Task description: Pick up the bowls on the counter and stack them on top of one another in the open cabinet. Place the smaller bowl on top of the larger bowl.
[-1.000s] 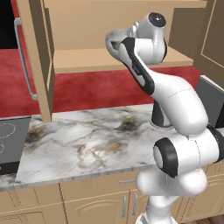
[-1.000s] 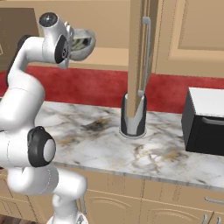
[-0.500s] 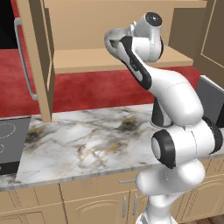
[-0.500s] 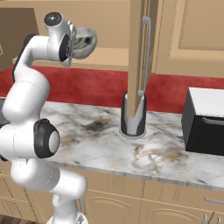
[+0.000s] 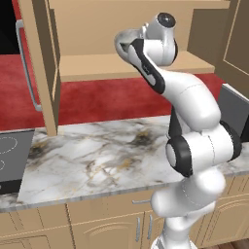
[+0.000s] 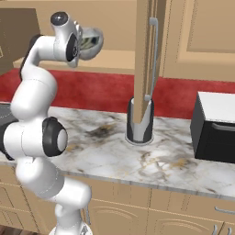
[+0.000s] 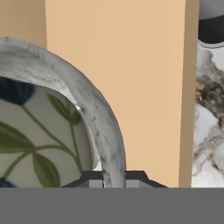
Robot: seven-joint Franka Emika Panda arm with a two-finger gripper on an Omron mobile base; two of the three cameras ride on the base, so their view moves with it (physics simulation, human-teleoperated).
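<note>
Gripper [image 7: 113,177] pinches the thick rim of the larger bowl [image 7: 65,131], held raised above the cabinet [image 5: 87,65] shelf's front edge. Judged rigid, smooth, breakable; grip at rim looks sound, so lower gently.

The white arm reaches up to the open cabinet [image 5: 126,65], holding the larger bowl [image 5: 124,40] just above its flat shelf. The cabinet door [image 5: 41,63] hangs open on the left with its silver bar handle [image 5: 25,65]. Below lies the marble counter [image 5: 97,160], with a black cooktop [image 5: 9,158] at its left end.
</note>
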